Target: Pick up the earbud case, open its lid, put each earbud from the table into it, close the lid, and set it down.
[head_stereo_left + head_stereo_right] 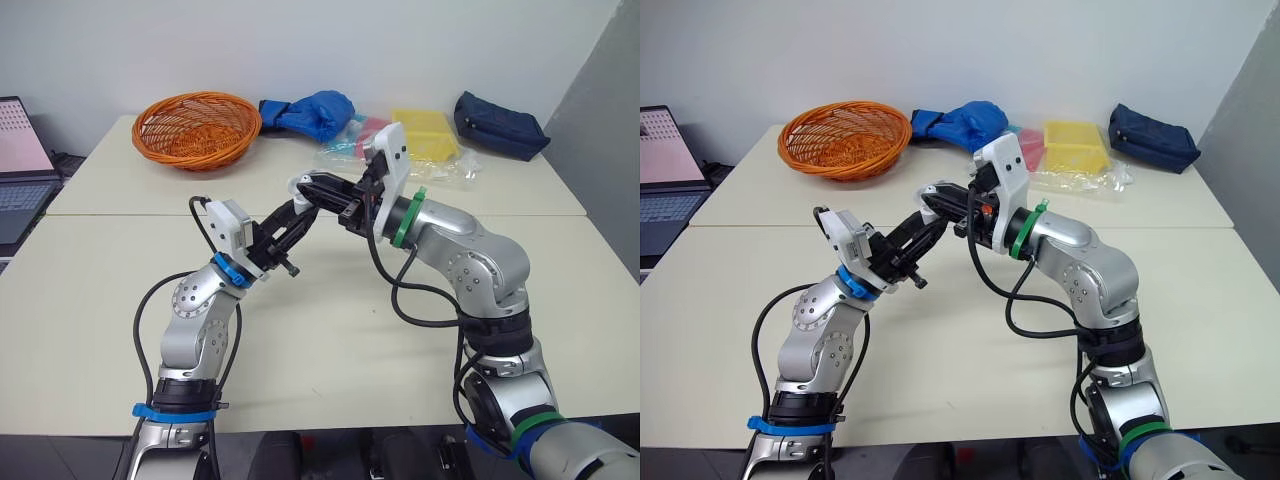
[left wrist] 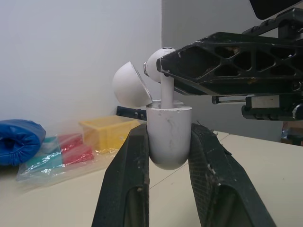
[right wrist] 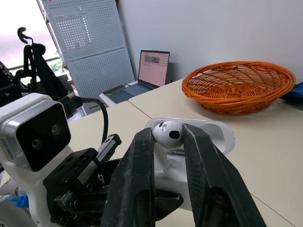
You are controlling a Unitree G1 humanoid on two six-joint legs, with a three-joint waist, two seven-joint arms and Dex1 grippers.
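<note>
My left gripper (image 2: pixel 169 142) is shut on the white earbud case (image 2: pixel 169 135), held upright above the middle of the table (image 1: pixel 330 320). The case's domed lid (image 2: pixel 130 85) is hinged back and open. My right gripper (image 3: pixel 168 135) comes in from the right and is shut on a white earbud (image 3: pixel 169 133). The earbud's stem (image 2: pixel 166 92) points down into the open case. In the left eye view the two grippers meet at the case (image 1: pixel 303 185).
Along the table's far edge lie an orange wicker basket (image 1: pixel 197 128), a blue bag (image 1: pixel 315 112), a yellow box in clear plastic (image 1: pixel 425 135) and a dark blue pouch (image 1: pixel 500 125). A laptop (image 1: pixel 18 170) sits beyond the table's left edge.
</note>
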